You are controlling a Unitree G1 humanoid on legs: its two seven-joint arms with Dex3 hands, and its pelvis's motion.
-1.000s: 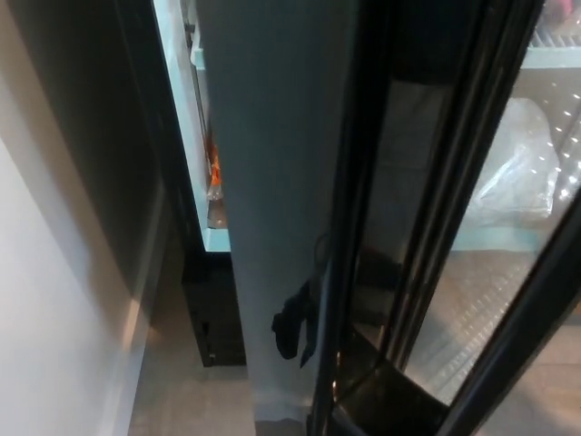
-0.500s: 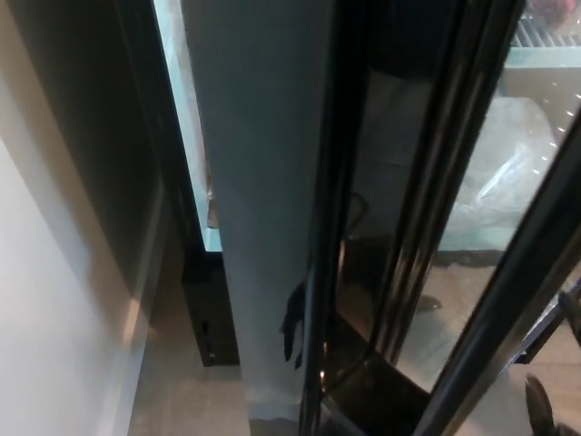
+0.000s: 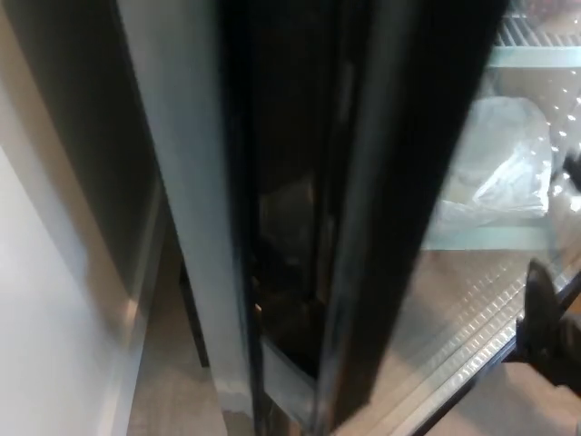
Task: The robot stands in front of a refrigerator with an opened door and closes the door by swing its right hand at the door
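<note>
The right hand [image 3: 549, 331] shows at the lower right edge as a dark, blurred shape, with one of its fingers [image 3: 539, 295] sticking up near the wire shelf; whether the fingers are apart or together I cannot tell. The left hand is out of view.

The refrigerator door [image 3: 363, 182] has swung a good way in the last second. Its dark frame now fills the middle of the view, and the lit strip of interior that showed on the left — with something orange on a shelf — is covered. The pale side panel [image 3: 177, 182] has slid left too. The hand came in at the lower right half a second ago and has since risen, so the swing looks to be under way and the door probably closing, not yet shut.

Through the glass, a clear plastic bag [image 3: 504, 173] lies on a shelf inside. To the left a light wall [image 3: 45, 300] stands close beside the refrigerator, with only a narrow strip of floor [image 3: 172, 391] between them. Open room lies on the right, where the hand works.
</note>
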